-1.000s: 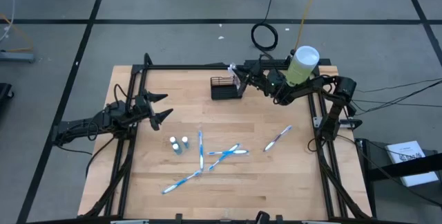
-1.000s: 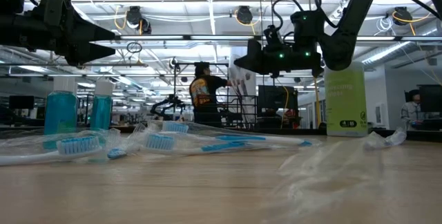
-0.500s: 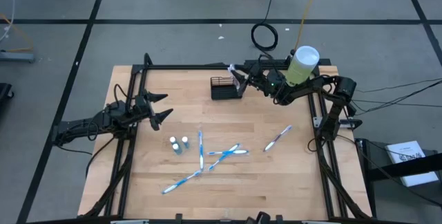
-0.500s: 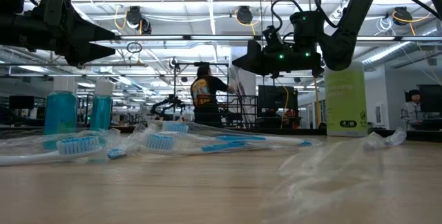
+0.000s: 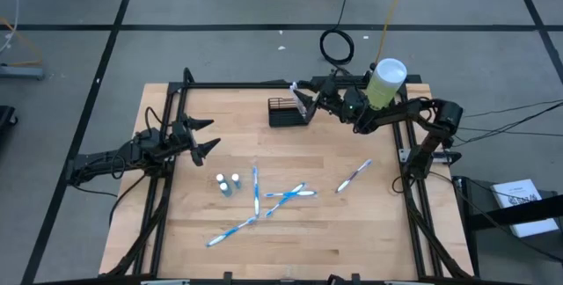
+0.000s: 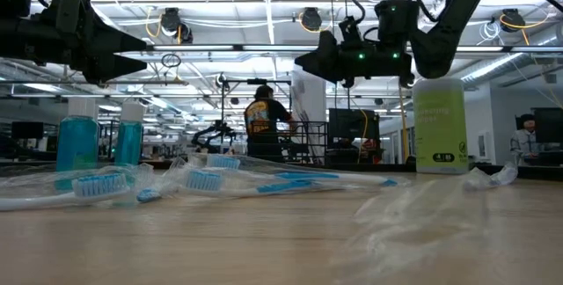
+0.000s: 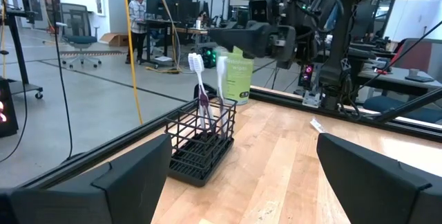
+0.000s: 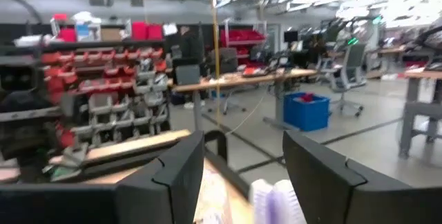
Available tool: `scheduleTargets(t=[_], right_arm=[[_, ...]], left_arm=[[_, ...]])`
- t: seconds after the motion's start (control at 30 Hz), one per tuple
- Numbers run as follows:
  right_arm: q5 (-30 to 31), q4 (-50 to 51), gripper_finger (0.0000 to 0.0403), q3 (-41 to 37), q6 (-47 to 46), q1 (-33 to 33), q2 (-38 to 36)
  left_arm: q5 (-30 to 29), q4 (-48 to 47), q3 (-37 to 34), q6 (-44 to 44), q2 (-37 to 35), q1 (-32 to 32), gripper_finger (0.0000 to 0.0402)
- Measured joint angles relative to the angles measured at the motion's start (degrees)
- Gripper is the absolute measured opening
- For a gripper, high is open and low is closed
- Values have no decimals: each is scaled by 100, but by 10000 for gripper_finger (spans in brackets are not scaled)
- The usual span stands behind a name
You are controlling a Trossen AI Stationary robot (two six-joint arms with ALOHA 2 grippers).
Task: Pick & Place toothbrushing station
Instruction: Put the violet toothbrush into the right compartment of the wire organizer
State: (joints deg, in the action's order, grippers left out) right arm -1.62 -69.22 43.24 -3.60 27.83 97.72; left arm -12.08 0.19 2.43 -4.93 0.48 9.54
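Observation:
The toothbrushing station, a black wire-mesh basket, stands on its base at the far middle of the table. Two toothbrushes stand upright in it, heads up. My right gripper hovers open just above and to the right of the brush heads, touching nothing. My left gripper waits open above the table's left side, pointing toward the basket.
A tall pale-green cylinder with a white lid stands at the far right, beside my right arm. Several wrapped toothbrushes and three small blue bottles lie mid-table. People are in the room beyond the table.
My right gripper has risen from the basket and drawn slightly toward the far edge. The toothbrush it was at a second ago now stands by itself in the basket.

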Motion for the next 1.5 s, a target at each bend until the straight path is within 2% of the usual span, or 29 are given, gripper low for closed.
scheduleTargets(t=[0.2,0.4,0.57,0.67,0.8,0.93,1.1,1.4,1.5], right_arm=[[12,938,175,0,300,-88,-193],[131,1253,180,0,681,-369,-197],[1030,1200,187,0,1496,-644,-209],[1813,1330,185,-1,2027,-848,-428],[2380,1716,180,-28,2228,-1234,-829],[2120,2241,176,-18,1853,-1627,-1226],[765,2670,175,-24,808,-1794,-1226],[935,2454,169,139,606,-1521,-375],[1435,2098,167,258,877,-1503,-115]], left_arm=[[2,0,-1,0,1,2,367],[2,0,-1,0,1,2,367],[2,0,-1,0,1,0,367],[0,0,1,0,1,2,367],[0,0,0,0,-1,0,367],[0,0,0,0,1,2,367],[0,0,-1,0,0,1,367],[0,0,1,0,0,1,367],[2,-2,-1,0,1,2,367]])
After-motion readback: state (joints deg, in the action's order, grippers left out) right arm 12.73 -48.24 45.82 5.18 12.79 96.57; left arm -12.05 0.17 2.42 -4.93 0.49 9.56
